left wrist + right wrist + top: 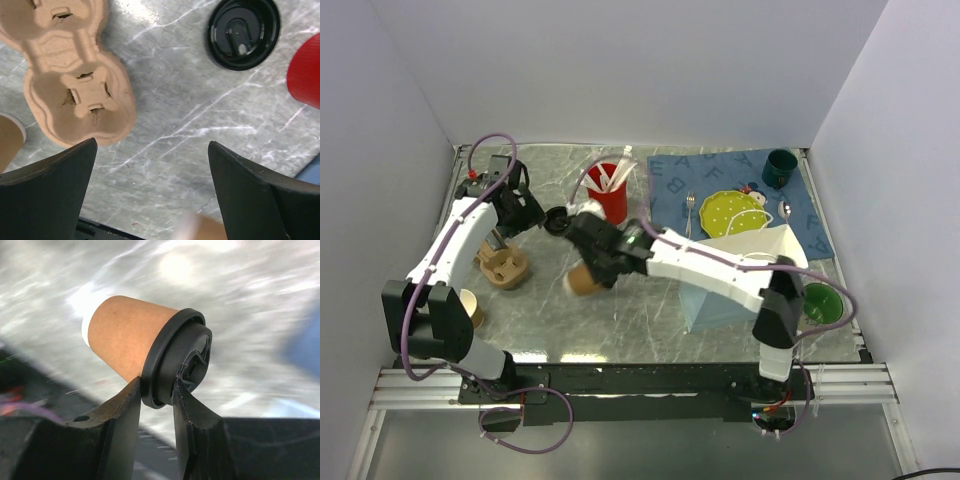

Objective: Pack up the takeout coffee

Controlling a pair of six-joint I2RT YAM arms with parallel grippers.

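Jaws first: those of my right gripper [156, 385] are drawn in narrow and pinch the takeout coffee [125, 335] by its rim. One finger presses the top of its black lid [182, 352]. The other sits under the lid's edge, against the brown paper wall.

From those jaws the cup points away and slightly upward, lying over on its side. Its long axis runs roughly level with the table [650, 320] rather than standing upright, and the white base is the far end. Seen from above, the cup hangs at mid-table, just ahead of my right wrist. I cannot tell for certain whether its base is clear of the surface or brushing it.

My left gripper [152, 144] is spread as wide as it goes and holds nothing. It hovers above bare marble, with the cup carrier [75, 75] just to one side and a spare lid [243, 31] further off.

As I judge it, packing depends on turning the cup upright. The carrier lies to the left of the cup, nearer my left arm, while a pale bag [705, 308] stands to its right, under my right arm. Only the right arm has the coffee.
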